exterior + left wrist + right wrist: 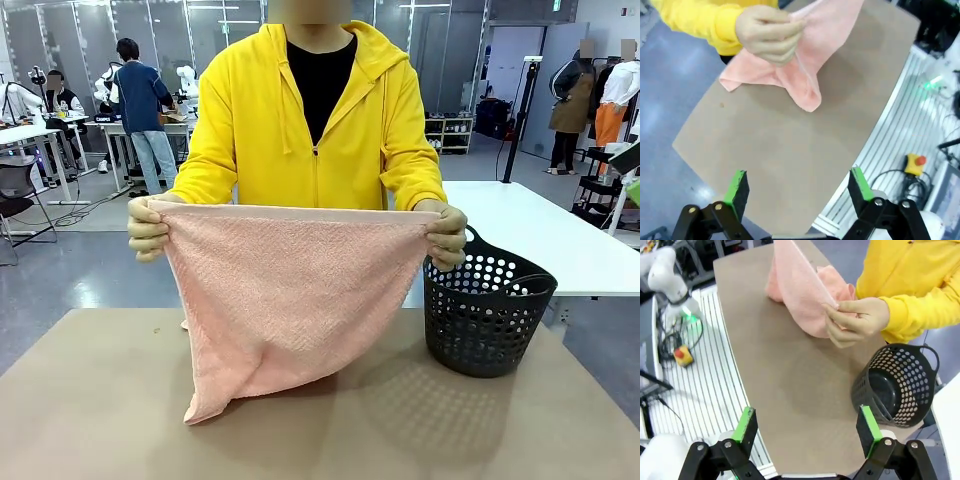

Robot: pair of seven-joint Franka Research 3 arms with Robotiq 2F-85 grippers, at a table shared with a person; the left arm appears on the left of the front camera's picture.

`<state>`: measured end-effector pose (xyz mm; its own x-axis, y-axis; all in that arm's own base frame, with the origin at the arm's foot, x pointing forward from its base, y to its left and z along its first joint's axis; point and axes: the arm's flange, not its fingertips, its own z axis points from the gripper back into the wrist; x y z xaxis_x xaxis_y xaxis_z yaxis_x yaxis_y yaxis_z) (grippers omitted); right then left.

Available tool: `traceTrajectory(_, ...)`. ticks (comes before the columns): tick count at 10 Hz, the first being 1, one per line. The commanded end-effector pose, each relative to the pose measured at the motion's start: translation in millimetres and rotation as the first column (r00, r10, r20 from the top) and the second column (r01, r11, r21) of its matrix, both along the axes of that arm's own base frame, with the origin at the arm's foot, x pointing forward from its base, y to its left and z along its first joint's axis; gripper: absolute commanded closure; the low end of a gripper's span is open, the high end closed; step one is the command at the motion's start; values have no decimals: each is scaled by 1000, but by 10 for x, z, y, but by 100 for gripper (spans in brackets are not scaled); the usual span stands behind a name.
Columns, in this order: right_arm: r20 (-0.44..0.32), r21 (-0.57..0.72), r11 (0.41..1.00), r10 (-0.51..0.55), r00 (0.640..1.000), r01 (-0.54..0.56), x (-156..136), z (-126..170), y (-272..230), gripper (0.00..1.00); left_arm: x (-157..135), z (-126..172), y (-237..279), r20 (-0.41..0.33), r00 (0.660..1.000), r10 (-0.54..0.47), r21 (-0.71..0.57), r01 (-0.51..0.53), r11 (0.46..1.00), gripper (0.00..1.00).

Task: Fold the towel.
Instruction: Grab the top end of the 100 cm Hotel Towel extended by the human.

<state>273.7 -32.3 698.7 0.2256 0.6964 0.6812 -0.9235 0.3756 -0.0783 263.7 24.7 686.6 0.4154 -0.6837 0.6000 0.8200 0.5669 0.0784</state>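
A person in a yellow hoodie stands at the far side and holds the salmon-pink towel (285, 300) up by its two top corners, one in each hand (148, 228). Its lower end droops onto the brown table (100, 400). In the left wrist view the towel (805, 75) hangs from a hand (767, 35), far beyond my open left gripper (800, 190). The right wrist view shows the towel (800, 295) pinched by the other hand (857, 320), with my right gripper (807, 427) open and well back from it, above the table's near edge.
A black perforated basket (485, 310) stands on the table at the right, beside the towel, seen from above as the basket (897, 385) in the right wrist view. A yellow box with a red button (682, 355) lies on the white slatted platform beside the table.
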Motion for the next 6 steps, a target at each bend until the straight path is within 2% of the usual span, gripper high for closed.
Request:
traceTrajectory(1, 8, -176, 974, 145, 989, -141, 189, 254, 423, 0, 161, 257, -435, 76, 987, -143, 181, 127, 975, 0)
traceTrajectory(2, -12, -220, 953, 210, 978, -208, 266, 338, 691, 0, 246, 335, -681, 86, 973, -213, 255, 185, 949, 0)
traceTrajectory(4, -57, -276, 921, 268, 962, -273, 353, 441, 1056, 0, 350, 553, -1088, 85, 940, -329, 362, 279, 890, 0)
traceTrajectory(6, -49, -387, 873, 302, 952, -297, 437, 543, 1420, 0, 526, 677, -1605, 35, 906, -422, 480, 355, 802, 0)
